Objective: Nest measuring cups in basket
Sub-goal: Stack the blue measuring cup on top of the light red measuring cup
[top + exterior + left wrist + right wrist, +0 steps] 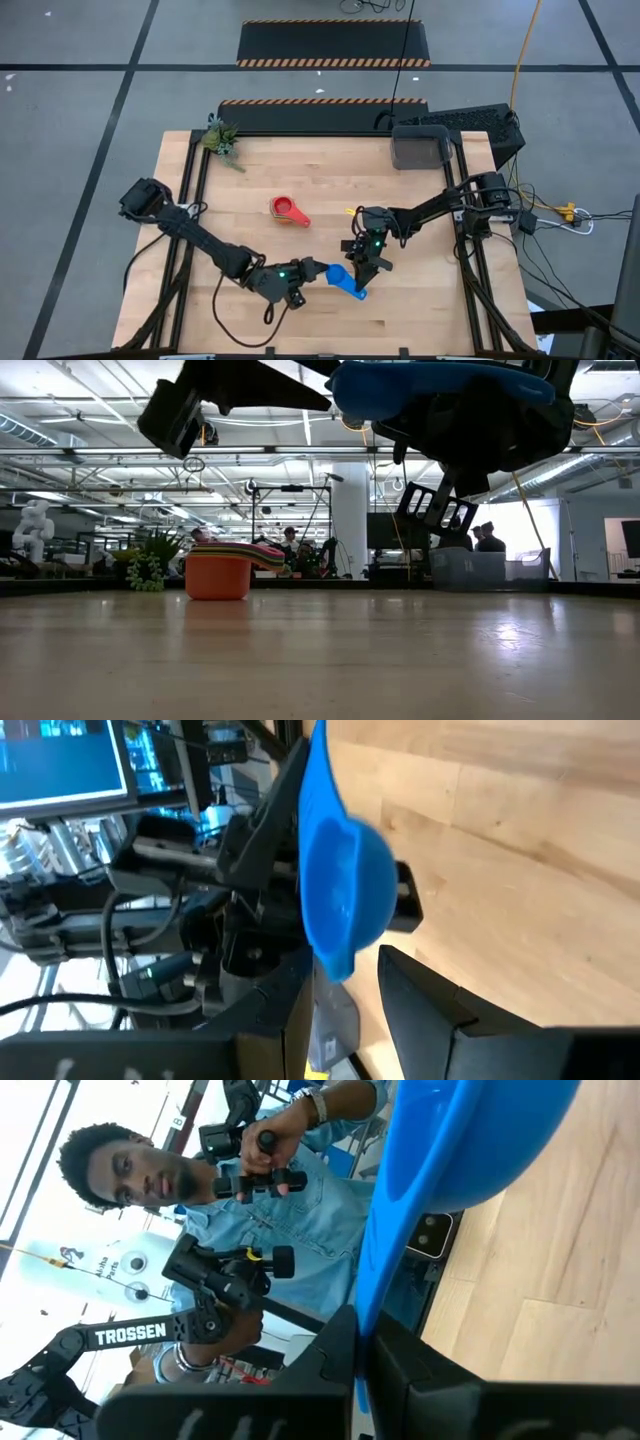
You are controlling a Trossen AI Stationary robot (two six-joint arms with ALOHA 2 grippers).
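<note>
The blue measuring cup [340,885] sat edge-on just beyond the left gripper's [345,990] two dark fingers [430,1010], which stood apart. The other arm's black gripper [250,870] gripped its handle. Wooden worktop [520,870] lay behind.

Even overhead light falls on my table [300,250], and the shadows under my arms are soft and faint. In the low view the ceiling strip lights [300,420] glare and the near tabletop is blurred. The blue cup [340,890] is reasonably sharp in both wrist views, and bright windows [110,1140] wash out behind a person [270,1210].
</note>
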